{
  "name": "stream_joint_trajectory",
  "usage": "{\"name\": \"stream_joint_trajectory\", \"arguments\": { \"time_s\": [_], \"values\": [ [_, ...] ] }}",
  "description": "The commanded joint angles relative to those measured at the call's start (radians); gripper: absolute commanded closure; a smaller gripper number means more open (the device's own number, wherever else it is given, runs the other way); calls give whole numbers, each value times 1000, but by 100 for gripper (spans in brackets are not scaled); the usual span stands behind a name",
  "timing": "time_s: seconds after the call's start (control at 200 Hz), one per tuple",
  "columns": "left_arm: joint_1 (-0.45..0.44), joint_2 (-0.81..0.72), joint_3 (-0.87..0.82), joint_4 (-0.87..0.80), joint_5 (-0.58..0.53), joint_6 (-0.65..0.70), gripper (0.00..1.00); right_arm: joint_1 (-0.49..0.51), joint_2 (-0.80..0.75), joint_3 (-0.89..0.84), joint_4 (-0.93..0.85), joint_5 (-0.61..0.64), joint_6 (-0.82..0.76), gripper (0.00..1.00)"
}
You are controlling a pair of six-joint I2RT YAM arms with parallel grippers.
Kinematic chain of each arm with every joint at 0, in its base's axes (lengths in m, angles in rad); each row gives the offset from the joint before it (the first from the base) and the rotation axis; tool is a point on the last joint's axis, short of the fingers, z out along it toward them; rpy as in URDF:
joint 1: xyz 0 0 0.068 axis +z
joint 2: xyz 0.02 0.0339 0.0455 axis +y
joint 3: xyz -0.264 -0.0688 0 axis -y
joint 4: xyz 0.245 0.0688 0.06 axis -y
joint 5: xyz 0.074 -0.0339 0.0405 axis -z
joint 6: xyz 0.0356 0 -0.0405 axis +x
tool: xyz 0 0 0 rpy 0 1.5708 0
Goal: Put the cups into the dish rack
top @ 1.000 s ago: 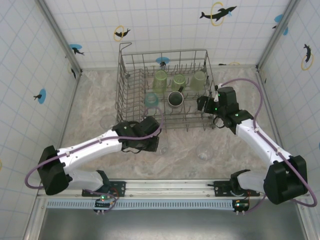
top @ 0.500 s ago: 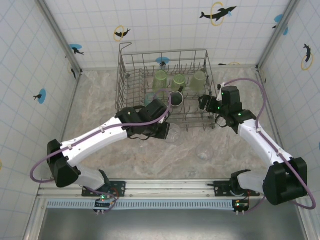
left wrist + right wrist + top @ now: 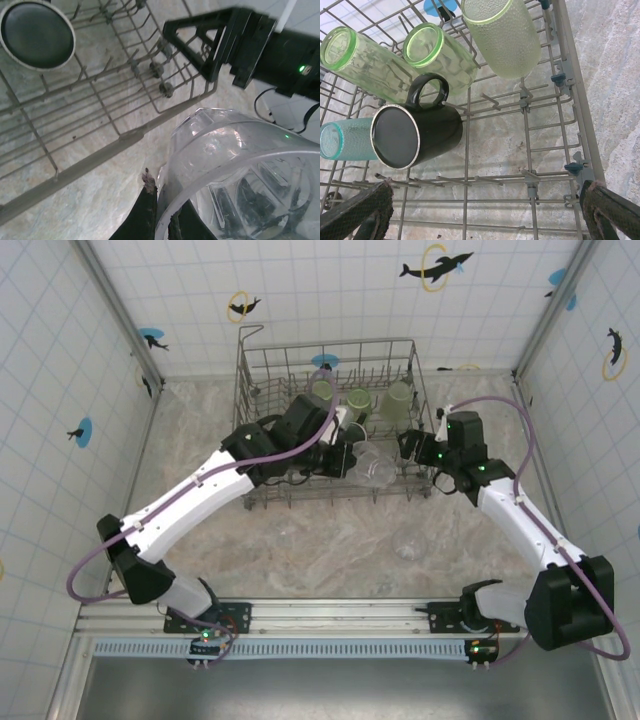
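Note:
My left gripper (image 3: 349, 461) is shut on the rim of a clear cup (image 3: 372, 466), held over the front right part of the dish rack (image 3: 242, 390). In the left wrist view the fingers (image 3: 148, 210) pinch the clear cup's (image 3: 235, 160) wall above the rack's front bar (image 3: 100, 152). My right gripper (image 3: 414, 466) stands open at the rack's right side, nothing between its fingers (image 3: 360, 212). Three light-green tumblers (image 3: 502, 35) (image 3: 440, 52) (image 3: 357, 62), a black mug (image 3: 415, 135) and a teal cup (image 3: 345, 142) lie in the rack (image 3: 525, 120).
Another clear cup (image 3: 407, 545) stands on the marble table in front of the rack, toward the right. Tiled walls close the table in on three sides. The right gripper's black body (image 3: 250, 45) sits close beside the held cup.
The left arm has lifted the clear cup off the table in front of the rack and carried it back and right over the rack's front. The right arm has barely moved.

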Motion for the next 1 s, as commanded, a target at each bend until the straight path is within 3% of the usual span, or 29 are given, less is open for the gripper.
{"name": "stream_joint_trajectory", "arguments": {
  "time_s": [0.0, 0.39, 0.601, 0.821, 0.996],
  "values": [
    [59, 6, 56, 61, 66, 26, 100, -14, -20, 63, -23, 10, -9, 0],
    [300, -7, -74, 342, 237, -48, 100, -5, 30, 161, 25, -79, 31, 0],
    [445, -36, -274, 678, 409, -221, 100, -6, 62, 180, 123, -184, 105, 0],
    [472, 37, -312, 864, 524, -329, 100, -5, 103, 150, 350, -383, 262, 0],
    [506, 83, -339, 1017, 583, -433, 100, -1, 135, 111, 533, -465, 389, 0]
  ]
}}
